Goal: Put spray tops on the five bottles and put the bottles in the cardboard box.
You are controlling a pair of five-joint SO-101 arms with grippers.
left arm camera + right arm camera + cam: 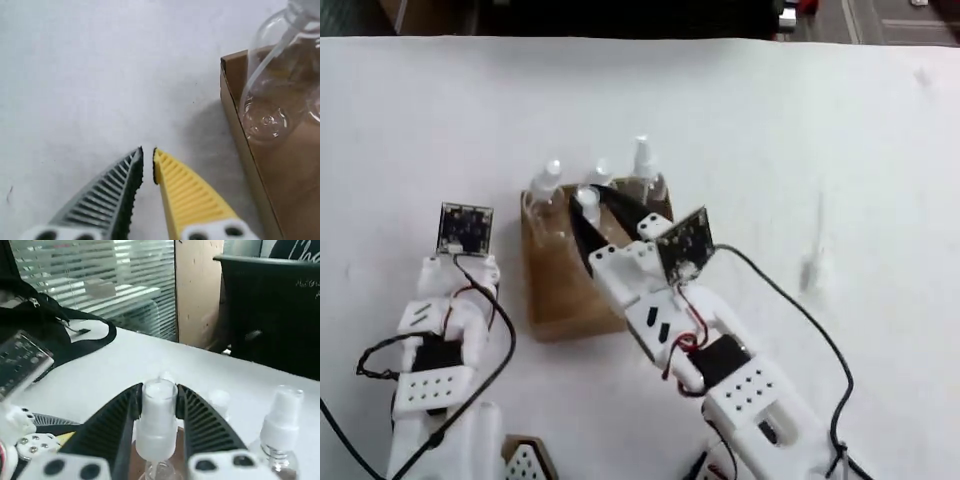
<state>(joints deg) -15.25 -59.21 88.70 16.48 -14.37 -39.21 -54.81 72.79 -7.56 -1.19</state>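
Grip came first in this step: the right gripper [159,389] was closed on the white spray top [158,425] of a clear bottle [159,472], one jaw on each side of the collar, above the cardboard box [555,295]. At least three other capped bottles [642,160] stood upright at the box's far end, close together. The step looked like setting this bottle down among them. That probably called for a straight, upright descent into a free spot on the box floor, letting go only once the base rested, then lifting clear without brushing the neighbouring tops. The left gripper [148,152], nearly closed and holding nothing, hung over the bare table [75,75] just beside the box wall, out of the way.
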